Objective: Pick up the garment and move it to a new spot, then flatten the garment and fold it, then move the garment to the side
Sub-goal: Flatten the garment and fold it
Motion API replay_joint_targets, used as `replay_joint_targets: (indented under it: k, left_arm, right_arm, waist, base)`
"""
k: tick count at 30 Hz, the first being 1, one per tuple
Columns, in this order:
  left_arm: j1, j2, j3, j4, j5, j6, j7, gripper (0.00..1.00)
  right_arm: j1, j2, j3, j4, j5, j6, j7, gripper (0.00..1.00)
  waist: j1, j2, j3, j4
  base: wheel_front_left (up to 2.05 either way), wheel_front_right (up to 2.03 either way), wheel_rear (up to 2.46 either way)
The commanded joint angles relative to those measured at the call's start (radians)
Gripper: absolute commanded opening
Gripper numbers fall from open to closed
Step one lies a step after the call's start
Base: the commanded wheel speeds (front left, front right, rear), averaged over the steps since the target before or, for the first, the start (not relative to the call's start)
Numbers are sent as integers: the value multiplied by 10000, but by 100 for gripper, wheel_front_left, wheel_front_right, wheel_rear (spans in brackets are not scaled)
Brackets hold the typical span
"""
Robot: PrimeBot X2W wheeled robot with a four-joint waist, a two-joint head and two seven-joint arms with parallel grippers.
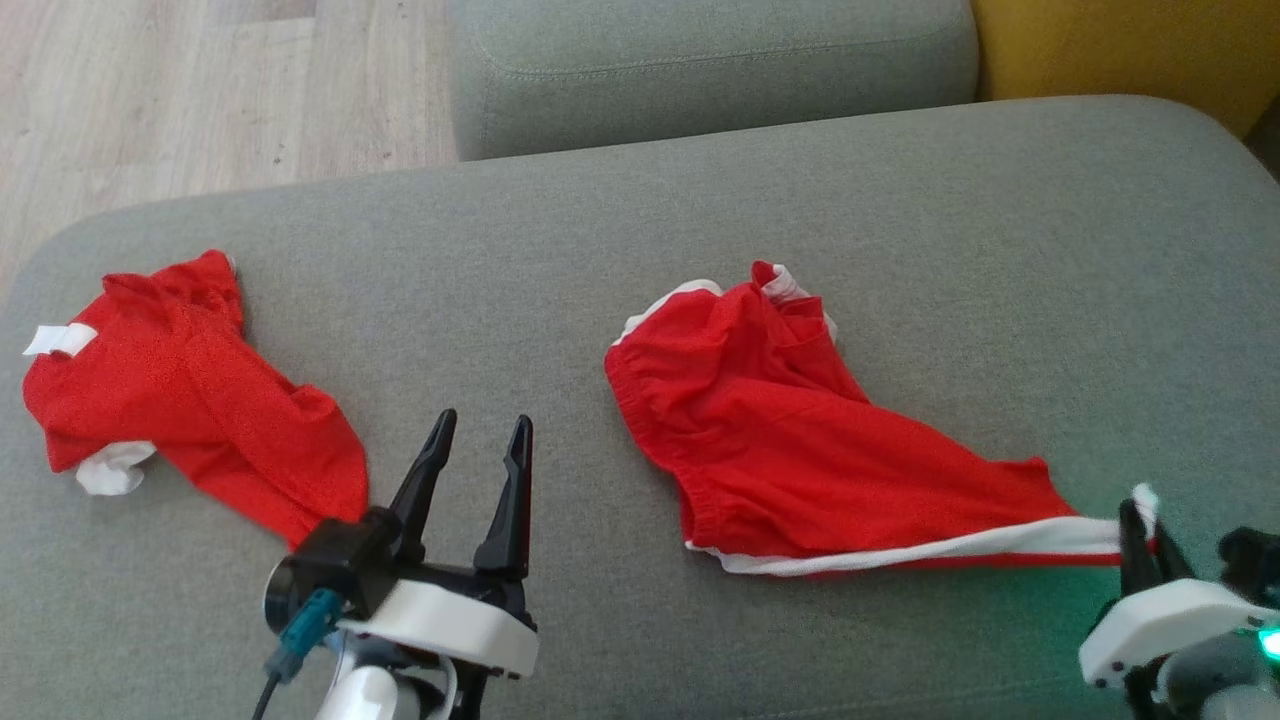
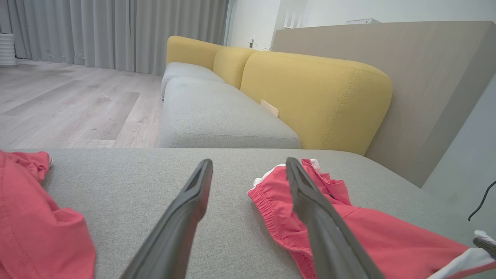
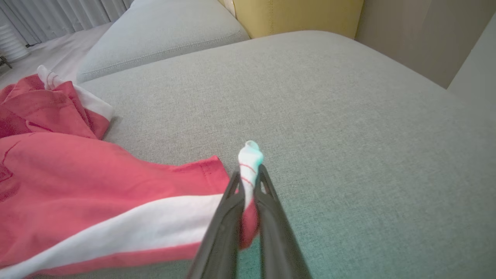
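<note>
Partly cut off, the right pincer [image 1: 1140, 512] pinches the garment [image 1: 800, 440]; the left pincer [image 1: 482, 425] stands spread.

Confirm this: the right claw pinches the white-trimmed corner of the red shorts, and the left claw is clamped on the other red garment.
One thing is wrong: the left claw is open and holds nothing, as the head view shows. The right claw does pinch the white-trimmed corner of the red shorts.

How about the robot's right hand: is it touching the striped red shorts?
Touching. The right wrist view shows the right hand shut on a corner of the striped red shorts, cloth pinched between its fingers.
</note>
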Motion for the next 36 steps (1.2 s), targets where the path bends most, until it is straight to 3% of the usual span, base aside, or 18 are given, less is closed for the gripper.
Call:
replay_joint_targets:
  k: [1,12,20,26,36]
  left_arm:
    - [-408,6,276,-296,-17,-52,-53,100]
    - [-425,6,257,-277,78,-171,-53,100]
    - [-283,6,-440,47,-4,-903,-53,100]
    - [-487,107,-1590,1406,496,-1464,-53,100]
    - [-1971,364,-3090,3802,970,-1551,-53,100]
  right_arm:
    - [-201,-29,12,-697,-139,-7,-37,100]
    - [37,133,974,-2313,429,-7,-965,100]
    - [382,135,1779,-2431,795,-7,-1133,100]
    - [316,136,1874,-2453,825,-7,-1145,100]
    - [76,136,1871,-2532,770,-7,-1148,100]
  waist:
    - [0,-1,-10,31]
    - [0,-1,-45,183]
    - [0,-1,-1,76]
    - [0,-1,153,-245]
    - [0,-1,713,-951]
  base:
    - [0,0,0]
    - [0,0,0]
    - [0,0,0]
    - [0,0,0]
    - [0,0,0]
